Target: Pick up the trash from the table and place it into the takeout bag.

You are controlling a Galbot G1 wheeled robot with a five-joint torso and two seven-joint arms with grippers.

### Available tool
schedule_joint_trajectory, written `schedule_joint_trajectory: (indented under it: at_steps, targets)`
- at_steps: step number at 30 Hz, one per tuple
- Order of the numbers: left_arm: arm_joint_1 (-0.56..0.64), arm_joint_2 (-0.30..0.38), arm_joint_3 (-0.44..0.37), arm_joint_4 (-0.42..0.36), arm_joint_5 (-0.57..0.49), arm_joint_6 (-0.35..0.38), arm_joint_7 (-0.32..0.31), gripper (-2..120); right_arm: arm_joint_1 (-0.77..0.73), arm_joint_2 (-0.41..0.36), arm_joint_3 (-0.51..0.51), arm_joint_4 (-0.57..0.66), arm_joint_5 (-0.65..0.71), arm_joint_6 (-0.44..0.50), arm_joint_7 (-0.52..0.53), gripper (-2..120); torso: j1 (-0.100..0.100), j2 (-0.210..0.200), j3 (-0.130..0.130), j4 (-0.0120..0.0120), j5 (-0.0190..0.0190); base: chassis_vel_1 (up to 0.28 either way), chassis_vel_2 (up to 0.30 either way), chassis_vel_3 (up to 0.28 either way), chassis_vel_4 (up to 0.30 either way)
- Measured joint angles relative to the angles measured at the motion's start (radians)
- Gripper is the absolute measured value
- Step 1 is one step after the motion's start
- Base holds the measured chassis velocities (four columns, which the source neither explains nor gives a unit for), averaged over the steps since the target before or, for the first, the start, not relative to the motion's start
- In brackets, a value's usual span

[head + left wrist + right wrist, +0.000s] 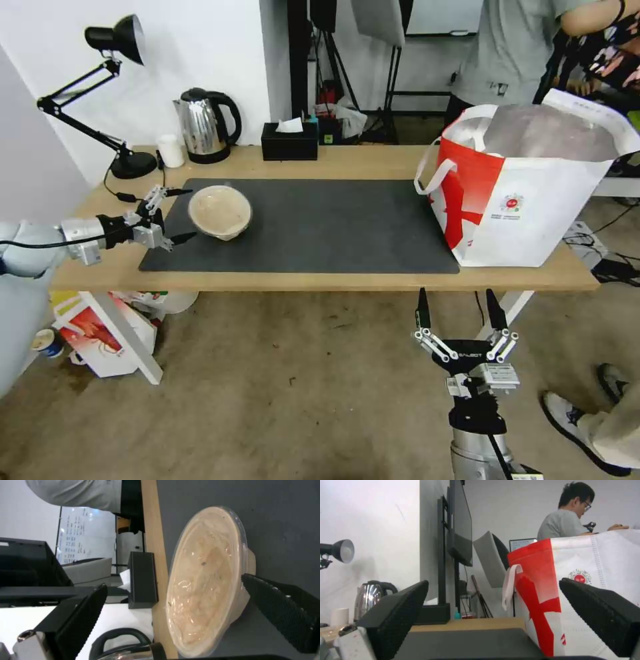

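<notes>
Light-wood desk [347, 163] w/ dark grey mat [320, 227]: beige paper bowl [220, 212] tilted at mat's left end, left gripper [179, 215] spread wide just beside it, takeout bag [533, 193] on right end, right gripper [459, 310] agape below desk's front edge.

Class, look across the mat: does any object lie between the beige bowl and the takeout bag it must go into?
Nothing visible does. The beige bowl sits at the mat's left end, the takeout bag at the right end, with bare mat between. The open left gripper is right beside the bowl.
</notes>
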Motion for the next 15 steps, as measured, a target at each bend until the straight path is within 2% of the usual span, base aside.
schedule_joint_trajectory:
  at_steps: [15]
  targets:
    - [-0.035, -0.056, 0.045, 0.069, 0.059, -0.008, 0.005, 100, 0.000, 0.000, 0.000, 0.000, 0.000, 0.000, 0.000, 100, 0.000, 0.000, 0.000, 0.0001, 0.0001, 0.000, 0.000, 0.000, 0.000]
